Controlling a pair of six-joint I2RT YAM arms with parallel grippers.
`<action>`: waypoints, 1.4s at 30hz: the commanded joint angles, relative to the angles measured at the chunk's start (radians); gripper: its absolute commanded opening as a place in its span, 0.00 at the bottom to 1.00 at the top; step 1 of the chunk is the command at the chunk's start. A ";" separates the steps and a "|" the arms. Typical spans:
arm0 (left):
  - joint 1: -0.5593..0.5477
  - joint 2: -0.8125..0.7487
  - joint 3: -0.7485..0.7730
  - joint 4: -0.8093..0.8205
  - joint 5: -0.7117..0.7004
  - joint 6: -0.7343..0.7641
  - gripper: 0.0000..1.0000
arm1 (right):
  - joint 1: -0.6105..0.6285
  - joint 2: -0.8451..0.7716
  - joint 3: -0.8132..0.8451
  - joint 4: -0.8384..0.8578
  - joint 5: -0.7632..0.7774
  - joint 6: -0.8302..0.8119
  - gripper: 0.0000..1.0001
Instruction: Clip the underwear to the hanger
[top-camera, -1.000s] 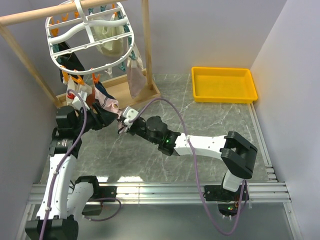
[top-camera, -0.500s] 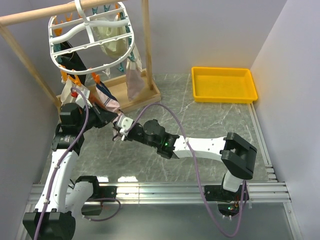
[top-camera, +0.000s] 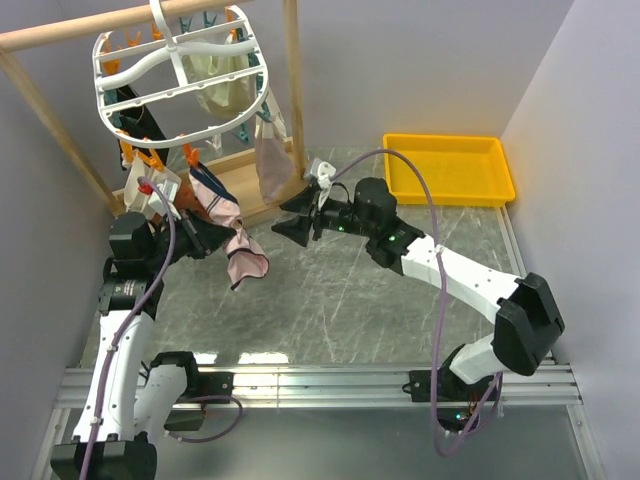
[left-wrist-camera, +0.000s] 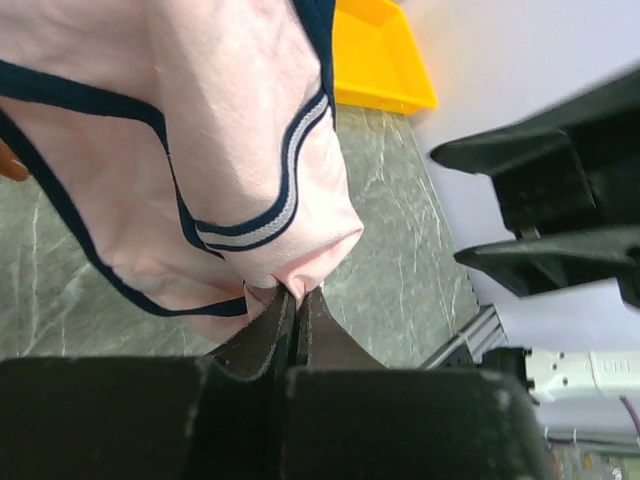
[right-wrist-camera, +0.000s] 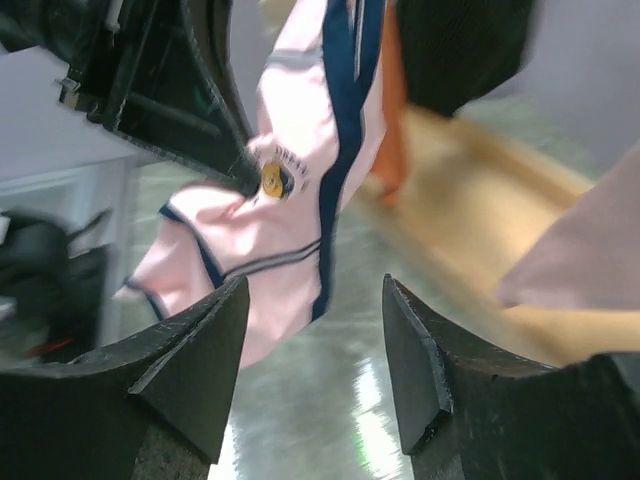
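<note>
The pale pink underwear with navy trim hangs in the air at the left, under the white oval hanger. My left gripper is shut on a fold of it, and the left wrist view shows the pink underwear pinched between the closed fingertips. The top of the garment reaches up near an orange clothespin; I cannot tell whether it is clipped. My right gripper stands open a short way to the right, touching nothing. In its wrist view the underwear hangs beyond the open right gripper.
Beige garments and a black one hang on the hanger, and another cloth hangs by the wooden post. The wooden frame's base lies behind the grippers. A yellow tray sits at the back right.
My right gripper has opened, let go of the underwear and swung back to the right. My left gripper has shut on the underwear, which now dangles from it.
</note>
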 joint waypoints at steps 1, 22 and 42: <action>0.015 -0.018 -0.006 0.036 0.119 0.067 0.00 | -0.050 0.045 0.035 -0.060 -0.275 0.168 0.63; 0.050 -0.137 -0.044 0.075 0.519 0.331 0.00 | -0.084 0.322 0.121 0.436 -0.486 0.946 0.64; 0.052 -0.123 -0.035 0.113 0.506 0.320 0.00 | -0.075 0.381 0.072 0.441 -0.508 1.089 0.84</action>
